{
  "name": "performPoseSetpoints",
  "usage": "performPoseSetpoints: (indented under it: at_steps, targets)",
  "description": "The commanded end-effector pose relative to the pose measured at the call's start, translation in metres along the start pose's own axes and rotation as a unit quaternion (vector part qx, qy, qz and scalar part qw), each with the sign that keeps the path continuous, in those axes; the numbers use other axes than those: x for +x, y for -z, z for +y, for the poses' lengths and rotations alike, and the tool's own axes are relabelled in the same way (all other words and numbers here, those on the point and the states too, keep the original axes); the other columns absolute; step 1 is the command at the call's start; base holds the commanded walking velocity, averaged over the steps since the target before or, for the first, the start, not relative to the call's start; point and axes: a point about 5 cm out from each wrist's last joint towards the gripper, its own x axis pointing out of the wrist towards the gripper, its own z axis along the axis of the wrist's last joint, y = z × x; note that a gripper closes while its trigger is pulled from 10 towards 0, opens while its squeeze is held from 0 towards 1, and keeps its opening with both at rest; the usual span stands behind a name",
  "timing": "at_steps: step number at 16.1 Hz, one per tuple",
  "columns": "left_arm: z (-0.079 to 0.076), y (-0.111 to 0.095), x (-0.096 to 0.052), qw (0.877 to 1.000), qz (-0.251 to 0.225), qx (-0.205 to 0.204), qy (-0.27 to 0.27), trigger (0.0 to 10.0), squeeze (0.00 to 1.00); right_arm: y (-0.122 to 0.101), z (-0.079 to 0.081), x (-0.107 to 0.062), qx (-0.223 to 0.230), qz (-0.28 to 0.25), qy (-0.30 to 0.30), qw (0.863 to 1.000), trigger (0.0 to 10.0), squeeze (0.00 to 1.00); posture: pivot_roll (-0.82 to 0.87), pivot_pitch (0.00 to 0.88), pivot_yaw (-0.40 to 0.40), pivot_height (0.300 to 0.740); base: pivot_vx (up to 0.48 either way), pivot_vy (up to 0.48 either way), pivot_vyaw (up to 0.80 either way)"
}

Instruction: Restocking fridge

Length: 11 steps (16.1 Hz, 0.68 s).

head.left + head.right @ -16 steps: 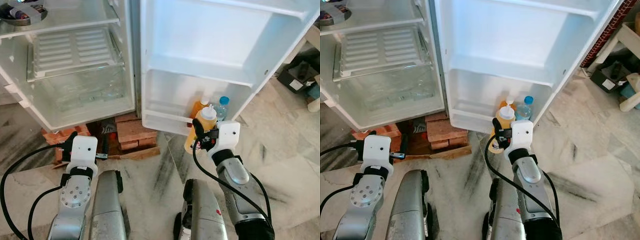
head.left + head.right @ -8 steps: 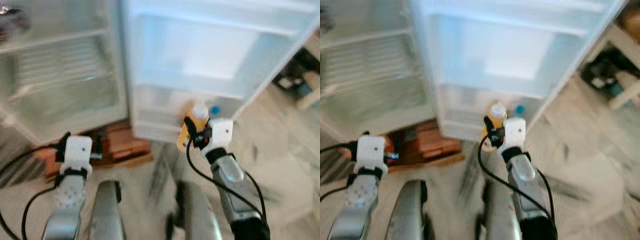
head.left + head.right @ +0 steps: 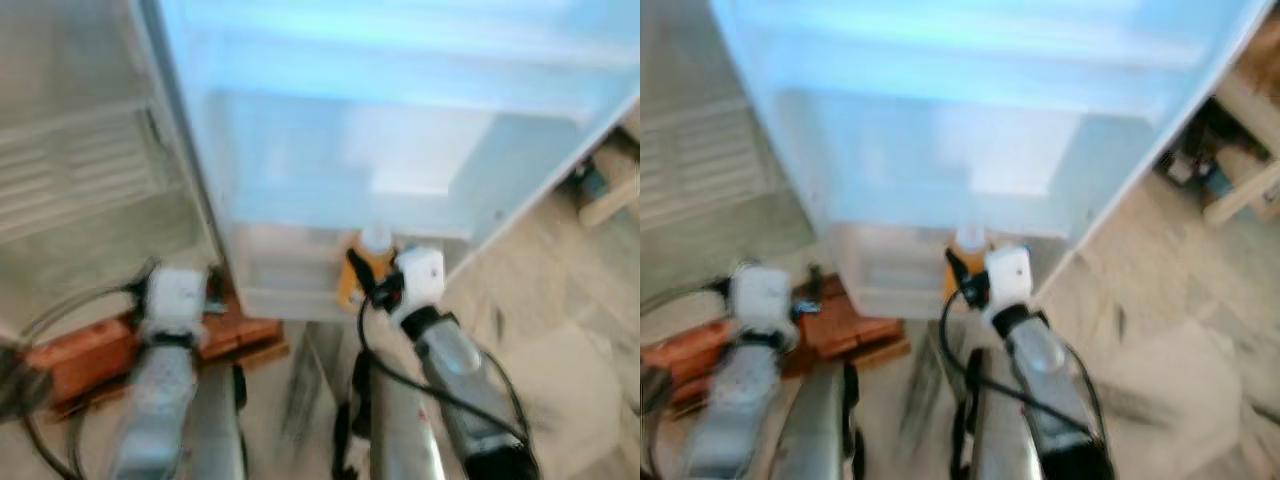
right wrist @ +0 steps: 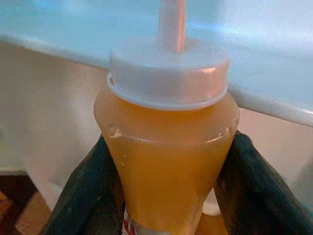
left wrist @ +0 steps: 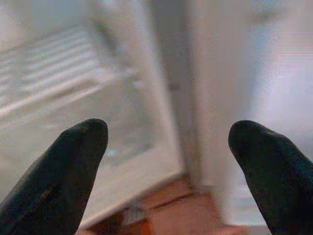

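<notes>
Closer to the fridge door (image 3: 400, 130) now, right tool (image 4: 166, 196) grips the bottle (image 4: 168, 161).

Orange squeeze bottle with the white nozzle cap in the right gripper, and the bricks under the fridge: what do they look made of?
The orange squeeze bottle looks like soft translucent plastic: light glows through the orange contents, and its white cap is smooth, moulded and glossy. The right gripper has a black finger on each side of it. The reddish bricks look like rough, matt fired clay, though blur leaves that uncertain.

Red bricks (image 3: 75, 352) on marble floor (image 3: 560, 350) — blurred clutter at right
</notes>
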Motion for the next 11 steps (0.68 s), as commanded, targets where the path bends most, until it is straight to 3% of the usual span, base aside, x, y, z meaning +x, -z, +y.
performPoseSetpoints:
  at_steps: [1,8,11]
  targets:
    - [0.0105,0.0098,-0.0059,1.000,0.021,0.010,-0.016,10.0,0.00,-0.0016,-0.0089,-0.0039,0.003,-0.004,0.021,1.000,10.0,0.00,0.13,0.198,-0.070,0.582,0.000,0.000,0.00]
    - [0.0108,0.0101,-0.0068,0.999,0.024,0.011,-0.019,10.0,0.00,0.0004,-0.0070,-0.0052,0.005,0.000,0.009,1.000,10.0,0.00,0.13,0.200,-0.070,0.582,0.000,0.000,0.74]
    - [0.0110,0.0148,-0.0102,0.999,0.032,0.013,-0.014,10.0,0.00,0.0060,-0.0065,-0.0064,0.001,0.013,0.004,1.000,10.0,0.00,0.13,0.206,-0.070,0.582,0.000,0.000,0.00]
